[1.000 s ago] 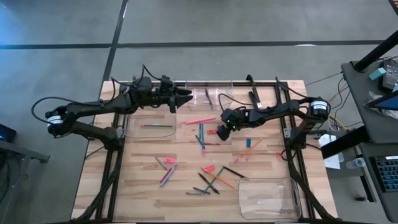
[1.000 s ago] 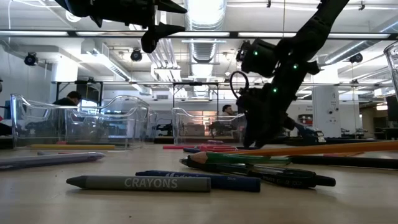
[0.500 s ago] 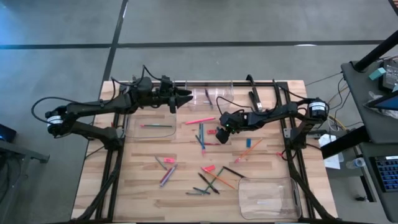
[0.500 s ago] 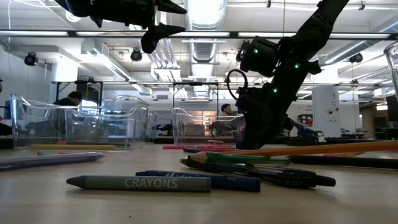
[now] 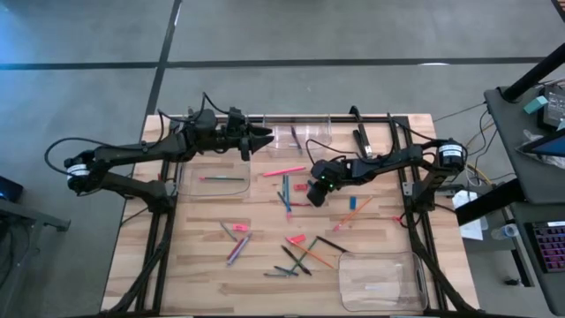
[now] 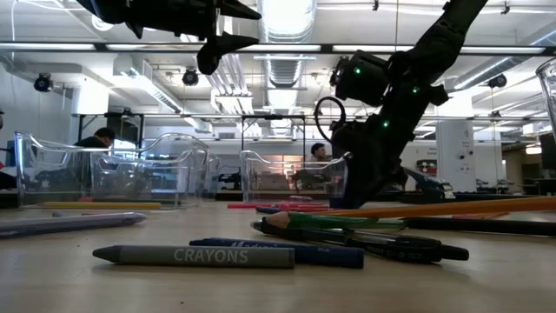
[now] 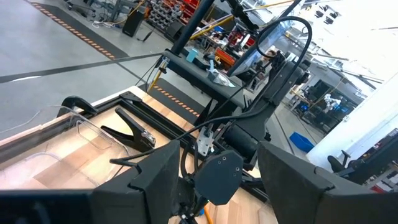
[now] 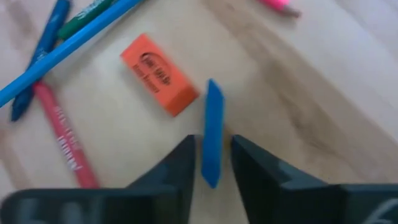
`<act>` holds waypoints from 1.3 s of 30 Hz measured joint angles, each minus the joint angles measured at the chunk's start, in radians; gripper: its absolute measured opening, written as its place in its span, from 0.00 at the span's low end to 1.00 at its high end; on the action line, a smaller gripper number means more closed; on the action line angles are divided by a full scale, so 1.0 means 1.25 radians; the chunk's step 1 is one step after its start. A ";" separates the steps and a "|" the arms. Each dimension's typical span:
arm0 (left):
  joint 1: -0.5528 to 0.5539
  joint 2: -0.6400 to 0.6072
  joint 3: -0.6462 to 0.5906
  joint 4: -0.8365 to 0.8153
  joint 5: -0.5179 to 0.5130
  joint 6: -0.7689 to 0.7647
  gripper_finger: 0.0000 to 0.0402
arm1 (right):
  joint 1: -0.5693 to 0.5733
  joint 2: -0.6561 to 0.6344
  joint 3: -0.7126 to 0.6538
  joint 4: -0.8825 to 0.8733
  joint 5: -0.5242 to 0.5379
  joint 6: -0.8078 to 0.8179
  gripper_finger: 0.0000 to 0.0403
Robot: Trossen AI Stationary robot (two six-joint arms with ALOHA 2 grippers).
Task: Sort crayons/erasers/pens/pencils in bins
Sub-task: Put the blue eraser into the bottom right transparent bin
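My right gripper (image 5: 315,193) points steeply down at the middle of the table and is closing on a small blue eraser (image 8: 213,127). An orange eraser (image 8: 160,74) lies flat on the wood just beyond it, beside a red crayon (image 8: 62,140) and a long blue stick (image 8: 68,46). My left gripper (image 5: 265,137) hangs open and level, high above the far left of the table, over the bins (image 5: 214,181), holding nothing. Several loose crayons, pens and pencils (image 5: 300,252) lie scattered on the near half. My right gripper has the blue eraser between its two fingers, one on each broad side, at the eraser's near end (image 8: 211,168). The fingers come slanting down from the table's right. The eraser stands on edge and sticks out past the fingertips; whether it is off the wood I cannot tell.
A clear bin (image 5: 214,181) at the left holds one thin stick. One clear bin stands at the far edge, another (image 5: 381,281) at the near right. A grey crayon (image 6: 195,255) and dark sticks lie close to the near edge.
My right gripper has drawn its fingers closer together over the spot beside the orange eraser, staying nearly in place above the table's middle.
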 joint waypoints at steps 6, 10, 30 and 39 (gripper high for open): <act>0.000 0.000 0.000 0.000 0.000 -0.001 0.50 | 0.000 -0.043 -0.003 -0.026 -0.045 -0.001 0.05; 0.000 0.000 0.000 0.000 0.000 -0.002 0.50 | 0.001 -0.124 -0.005 -0.082 -0.059 -0.002 0.04; 0.000 0.000 0.000 0.000 0.000 -0.001 0.50 | 0.329 -0.595 -0.002 -0.252 -0.182 0.124 0.03; 0.000 0.000 0.000 -0.001 0.000 0.000 0.50 | 0.613 -0.518 -0.003 -0.357 -0.183 0.200 0.03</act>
